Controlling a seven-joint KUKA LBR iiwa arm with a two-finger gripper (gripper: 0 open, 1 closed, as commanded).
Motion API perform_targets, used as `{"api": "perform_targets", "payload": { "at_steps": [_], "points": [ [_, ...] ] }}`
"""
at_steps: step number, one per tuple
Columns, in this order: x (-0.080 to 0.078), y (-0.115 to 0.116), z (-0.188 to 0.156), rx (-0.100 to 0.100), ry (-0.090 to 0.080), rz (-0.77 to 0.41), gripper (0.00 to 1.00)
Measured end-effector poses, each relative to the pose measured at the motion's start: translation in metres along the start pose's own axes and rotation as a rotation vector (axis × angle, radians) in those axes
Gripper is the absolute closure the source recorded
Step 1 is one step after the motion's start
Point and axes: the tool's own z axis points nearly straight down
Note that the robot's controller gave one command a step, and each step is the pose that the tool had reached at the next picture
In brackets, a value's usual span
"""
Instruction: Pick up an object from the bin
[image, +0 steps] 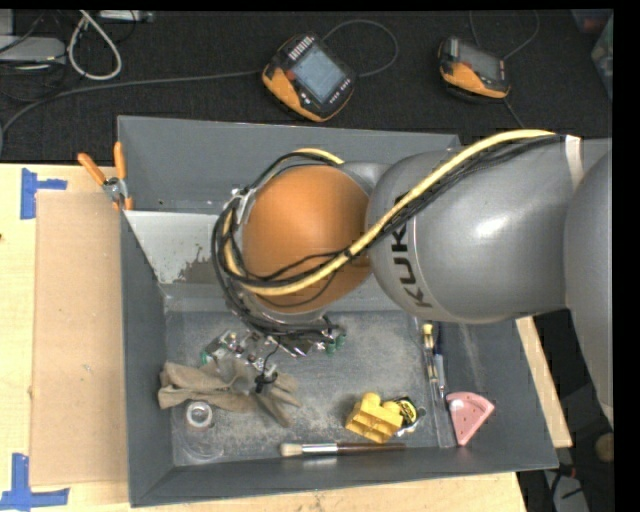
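My gripper (258, 358) hangs under the orange dome, low over the left middle of the bin floor. Directly under and in front of it lies a crumpled tan glove (205, 388), whose cloth reaches from the left wall side towards the bin's middle. A small clear round jar (200, 414) rests against the glove's front edge. The gripper's tip sits at the glove's right part; whether it touches the cloth is hidden by the gripper's own body.
A yellow block-shaped toy (376, 418) lies at the front right, a thin brush (340, 450) along the front wall, a pink wedge (469, 415) in the right corner, and a pen (432, 366) along the right wall. The arm covers the bin's back half.
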Motion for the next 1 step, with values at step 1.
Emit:
{"api": "perform_targets", "payload": {
  "at_steps": [1],
  "points": [
    [-0.002, -0.0061, 0.0165, -0.005, 0.007, -0.007, 1.0]
  ]
}}
